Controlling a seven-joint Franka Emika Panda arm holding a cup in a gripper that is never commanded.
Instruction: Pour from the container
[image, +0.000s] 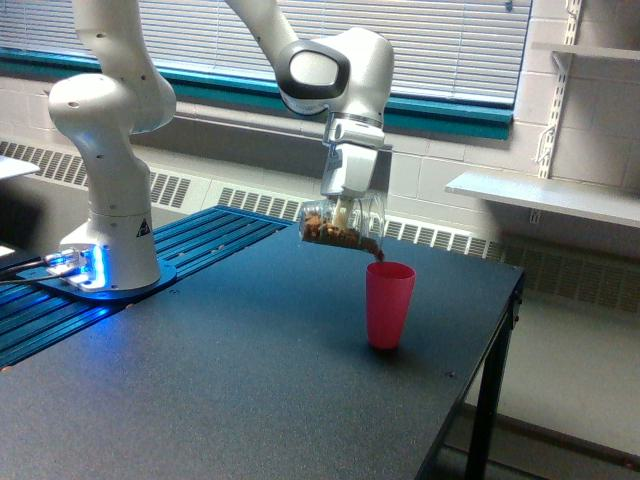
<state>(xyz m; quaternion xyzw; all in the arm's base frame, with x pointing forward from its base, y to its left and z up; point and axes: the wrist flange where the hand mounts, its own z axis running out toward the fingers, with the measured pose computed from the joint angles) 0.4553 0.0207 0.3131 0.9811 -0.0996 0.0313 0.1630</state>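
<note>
The dark table (250, 370) carries the target cup, with the white arm (110, 150) bolted beside the table at the exterior view's left, so its reach arcs over to the far side of the surface. The arm's last joint hangs above the table's right half, which puts the load over the target rather than over bare tabletop.

A pink cup (389, 303) stands upright near the table's right edge, mouth up, placed to catch what falls.

The gripper (345, 210) points downward and is clamped on the clear cup (342, 226) from above; the brown bits behind the wall hide the fingertips. That clear cup lies almost on its side in the air, mouth toward the exterior view's right and tipped slightly down, just above and to the left of the pink rim. The tilt seems chosen so the contents slide toward the lip at a controlled rate.

Brown granules (340, 235) line the lower wall, and a small clump (376, 254) hangs at the lip directly over the pink cup's opening. Judgement: pour is under way, most material not yet out.
</note>
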